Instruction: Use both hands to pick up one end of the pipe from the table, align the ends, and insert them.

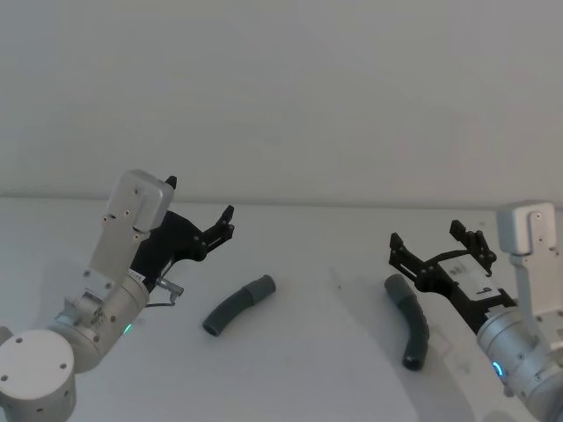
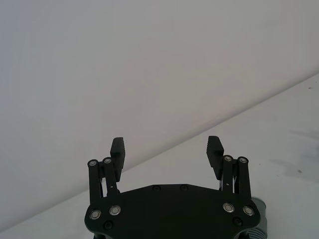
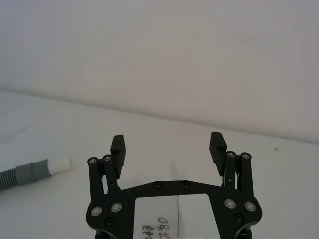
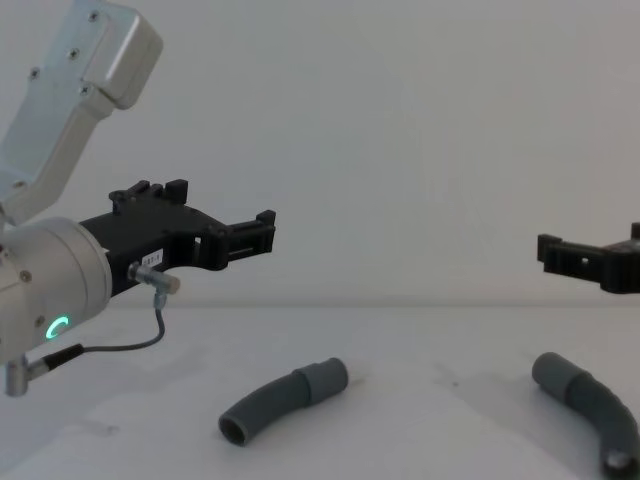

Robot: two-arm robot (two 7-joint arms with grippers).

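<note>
Altogether two pipe pieces [image 1: 237, 305] [image 1: 412, 321], two grippers [image 1: 201, 197] [image 1: 426, 231].

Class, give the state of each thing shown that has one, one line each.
Left black plastic two-finger claw: open, empty.
Right black plastic two-finger claw: open, empty.
Left curved dark grey ribbed pipe piece: lying loose, unjoined.
Right curved dark grey ribbed pipe piece: lying loose, unjoined.

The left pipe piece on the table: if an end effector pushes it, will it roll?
The left pipe piece is curved, so it will probably pivot or rock on the table rather than roll away. Its open end shows it is hollow, so it is likely light and could slide easily.
</note>
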